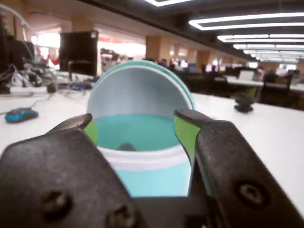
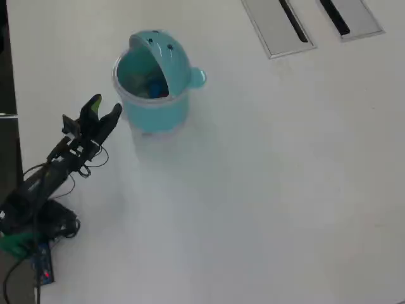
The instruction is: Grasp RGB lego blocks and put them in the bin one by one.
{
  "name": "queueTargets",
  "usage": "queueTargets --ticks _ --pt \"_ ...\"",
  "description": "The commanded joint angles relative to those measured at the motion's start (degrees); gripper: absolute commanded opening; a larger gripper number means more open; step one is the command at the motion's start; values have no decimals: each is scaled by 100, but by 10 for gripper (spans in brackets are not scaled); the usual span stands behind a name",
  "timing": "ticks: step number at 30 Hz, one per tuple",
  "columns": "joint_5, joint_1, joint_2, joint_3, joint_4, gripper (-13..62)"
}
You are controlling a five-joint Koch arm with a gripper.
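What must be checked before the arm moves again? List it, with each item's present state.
1. Fingers open: ok, a gap shows in both views.
2. Fingers empty: ok, nothing sits between them.
3. Bin lid tipped open: ok.
4. Fingers apart from the bin: ok in the overhead view.
5. Blue block inside the bin: ok; red and yellow-green ones: cannot tell.
6. Next block located: not ok, none shows outside the bin.

Big open office: long white ceiling light strips [image 1: 247, 20], a dark monitor [image 1: 79, 51] on the white desk [image 1: 266, 128], and two flat grey slotted panels [image 2: 310, 22] in the tabletop.
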Motion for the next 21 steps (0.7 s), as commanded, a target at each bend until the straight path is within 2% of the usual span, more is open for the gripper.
queueTargets --ticks 1,9,14,21 --pt "105 0 325 -35 -378 299" --pt "448 141 1107 659 -211 301" --pt "976 756 1178 905 -299 330" --pt "1731 1591 1187 1213 -510 332"
